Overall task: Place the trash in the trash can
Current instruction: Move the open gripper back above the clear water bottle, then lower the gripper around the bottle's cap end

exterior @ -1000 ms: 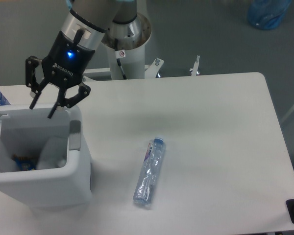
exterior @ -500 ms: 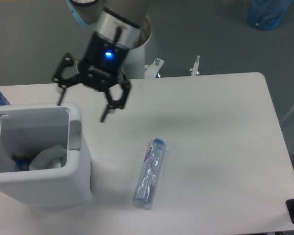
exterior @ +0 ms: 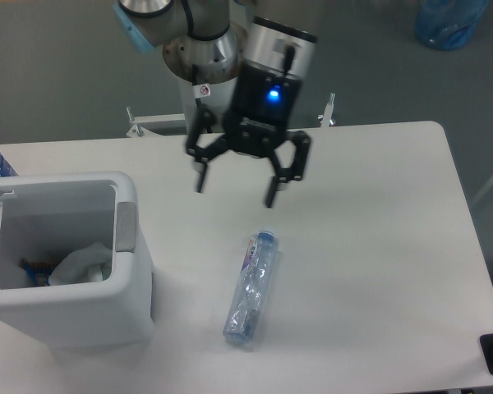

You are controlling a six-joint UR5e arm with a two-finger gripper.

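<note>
Here, from the fixed camera:
Gripper [exterior: 235,189]: hanging above the table with its two fingers spread wide apart, gripping nothing; a blue light is glowing on its body.
Bottle [exterior: 251,286]: lying on its side on the white table [exterior: 378,246], below the spread fingers and apart from them, its capped end pointing up toward the gripper.
Wrapper [exterior: 82,263]: sitting crumpled inside the trash can, against its right inner wall.
Trash can [exterior: 74,308]: standing at the table's left front, open at the top, its grey side tab [exterior: 126,226] facing the bottle; something small and blue-orange is lying in its bottom beside the wrapper, too small to identify.
Blue jug [exterior: 450,20]: resting on the floor at the far right, well away from the table.
</note>
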